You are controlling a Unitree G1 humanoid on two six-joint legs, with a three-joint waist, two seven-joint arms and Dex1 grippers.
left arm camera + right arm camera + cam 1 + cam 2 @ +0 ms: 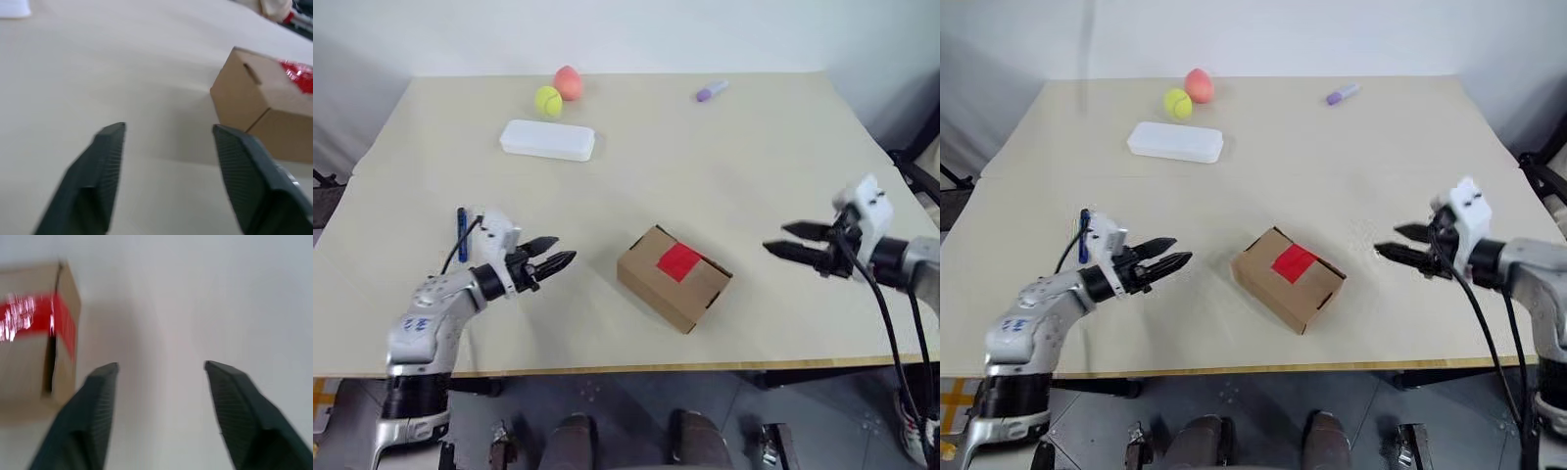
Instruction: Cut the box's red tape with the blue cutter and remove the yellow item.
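A brown cardboard box (674, 278) sits closed near the front centre of a pale table (734, 166), turned at an angle to the table's edge, with a square of red tape (679, 261) stuck across its top flap seam. The left gripper (551, 263) hovers at the box's nine o'clock, well apart from it, its two black fingers spread and holding nothing; seen from the left wrist, the fingers (100, 171) stand wide with bare tabletop between them and the carton's corner ahead. The right gripper (787, 240) hangs at the box's three o'clock, also clear of it, jaws parted and empty, pointing inward toward the carton; the right wrist view shows the taped end of the box off to one side beyond the spread fingers (93, 411). The blue cutter (463, 234) lies on the table just behind the left gripper's wrist, at about nine o'clock from the box, partly hidden by the white wrist housing. Toward the table's far side, at roughly eleven o'clock from the box, rests a flat white plastic case (548, 140); beyond it a yellow-green tennis ball (548, 100) sits touching or just beside a pinkish-orange rounded object (569, 82). A short purple marker (711, 91) lies near the far edge at about twelve o'clock to one o'clock from the box.
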